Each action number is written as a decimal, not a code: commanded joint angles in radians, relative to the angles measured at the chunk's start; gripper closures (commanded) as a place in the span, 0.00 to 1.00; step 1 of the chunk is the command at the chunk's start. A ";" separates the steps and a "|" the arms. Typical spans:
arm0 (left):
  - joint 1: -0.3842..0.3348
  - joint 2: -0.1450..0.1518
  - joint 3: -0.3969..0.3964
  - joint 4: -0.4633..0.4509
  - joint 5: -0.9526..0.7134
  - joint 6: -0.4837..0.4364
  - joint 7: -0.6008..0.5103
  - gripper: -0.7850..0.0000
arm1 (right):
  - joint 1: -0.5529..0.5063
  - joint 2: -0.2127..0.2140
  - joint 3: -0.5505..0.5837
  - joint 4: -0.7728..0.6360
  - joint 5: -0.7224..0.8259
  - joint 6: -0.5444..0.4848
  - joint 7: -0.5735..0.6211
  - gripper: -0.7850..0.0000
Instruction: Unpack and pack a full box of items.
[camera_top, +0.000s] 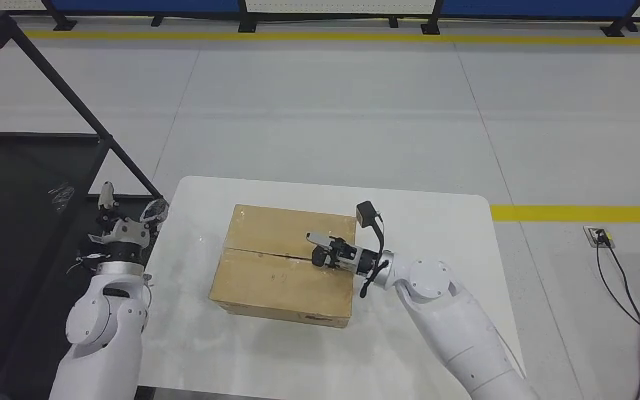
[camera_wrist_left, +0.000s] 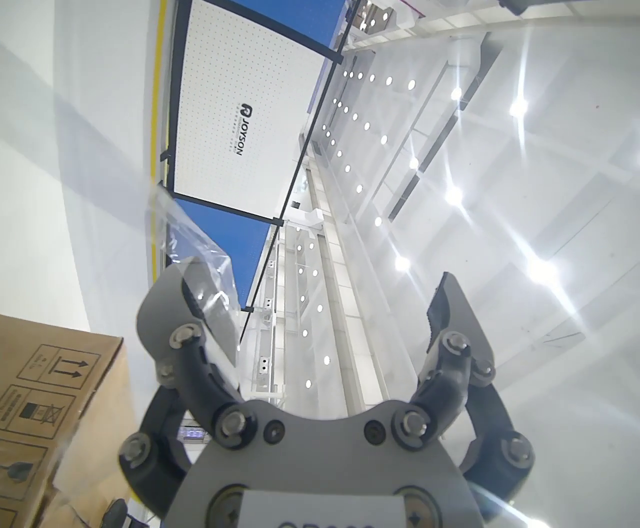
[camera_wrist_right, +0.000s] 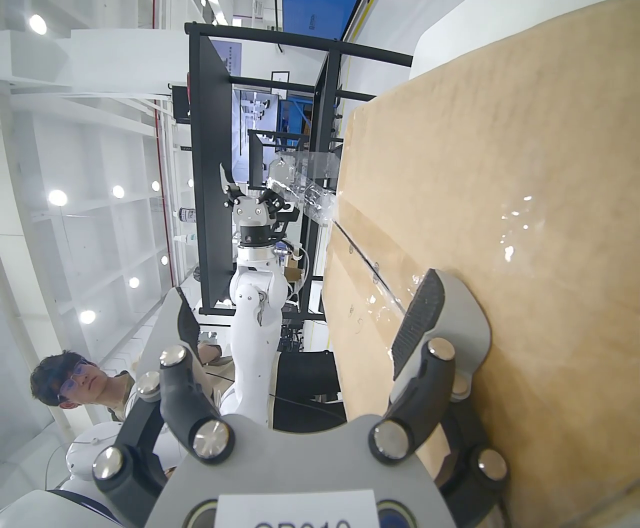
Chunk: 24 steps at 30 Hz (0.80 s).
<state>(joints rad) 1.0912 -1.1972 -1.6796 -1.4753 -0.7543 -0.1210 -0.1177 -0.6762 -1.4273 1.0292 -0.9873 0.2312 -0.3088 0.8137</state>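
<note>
The box (camera_top: 285, 262) is sitting closed mid-worktop (camera_top: 440, 220). The right hand (camera_top: 320, 248) is hovering open over its seam (camera_top: 265, 253), toward 3 o'clock. At 9 o'clock the left hand (camera_top: 130, 203) is gaping wide, with clear tape (camera_wrist_left: 200, 260) seemingly clinging to one finger (camera_wrist_left: 165, 310). I am judging that freeing the tape fully before working the seam is mattering most.

"That brown cardboard box (camera_top: 285, 262) looks matt, slightly fibrous."

"Yes, though the clear plastic tape (camera_wrist_right: 300, 187) hanging from the left gripper is glossy and crinkled. On the right gripper (camera_wrist_right: 305, 295), the pads (camera_wrist_right: 417, 320) are ribbed black rubber, the bolts shiny metal. The white table (camera_top: 440, 215) looks smooth."
</note>
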 joint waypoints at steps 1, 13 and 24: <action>0.012 0.000 -0.006 -0.030 0.007 -0.005 -0.004 0.00 | 0.001 0.000 -0.001 0.001 -0.001 0.000 -0.001 0.00; 0.046 0.001 -0.011 -0.168 0.078 -0.016 -0.031 0.00 | -0.001 -0.002 0.000 0.006 0.004 -0.011 -0.004 0.00; 0.048 -0.001 0.027 -0.272 0.189 -0.021 -0.039 0.00 | -0.012 0.003 0.011 -0.016 -0.002 -0.023 -0.003 0.00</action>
<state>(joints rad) 1.1369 -1.1976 -1.6596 -1.7357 -0.5866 -0.1389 -0.1582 -0.6870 -1.4254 1.0393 -0.9997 0.2319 -0.3327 0.8105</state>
